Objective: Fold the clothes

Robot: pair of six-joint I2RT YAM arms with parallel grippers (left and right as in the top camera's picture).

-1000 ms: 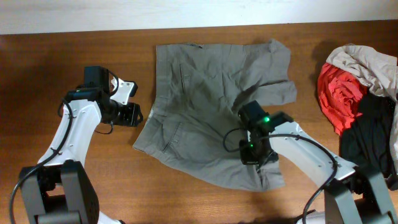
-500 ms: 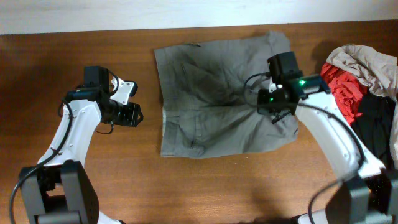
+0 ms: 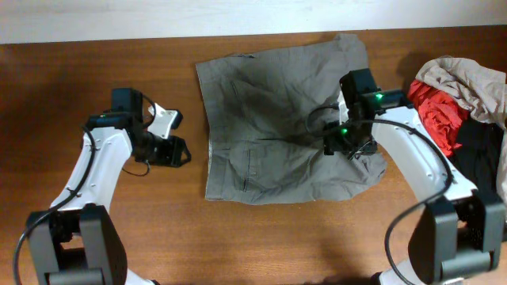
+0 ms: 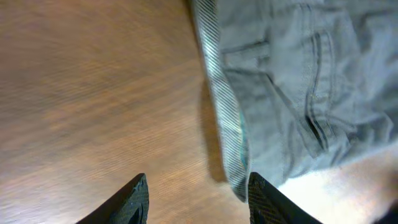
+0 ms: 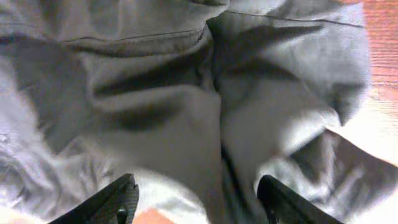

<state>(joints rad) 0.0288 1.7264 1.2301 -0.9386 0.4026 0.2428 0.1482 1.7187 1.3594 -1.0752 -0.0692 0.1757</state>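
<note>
robot lab: arms [image 3: 99, 162] at wooden table [image 3: 269, 237]

Your white-shelled, black-jointed left arm [image 3: 95, 162] and right arm [image 3: 420, 158] trail black cables [image 3: 311, 120]; green lamps [image 3: 379, 97] dot the right.

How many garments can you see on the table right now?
4. The grey-olive shorts lie spread mid-table; a beige garment, a red garment and a black garment sit piled at the right edge. The pile may hide more.

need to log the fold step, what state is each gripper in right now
Left gripper: open, empty, over the table beside the shorts.
Right gripper: open, over the shorts, gripping nothing.
</note>
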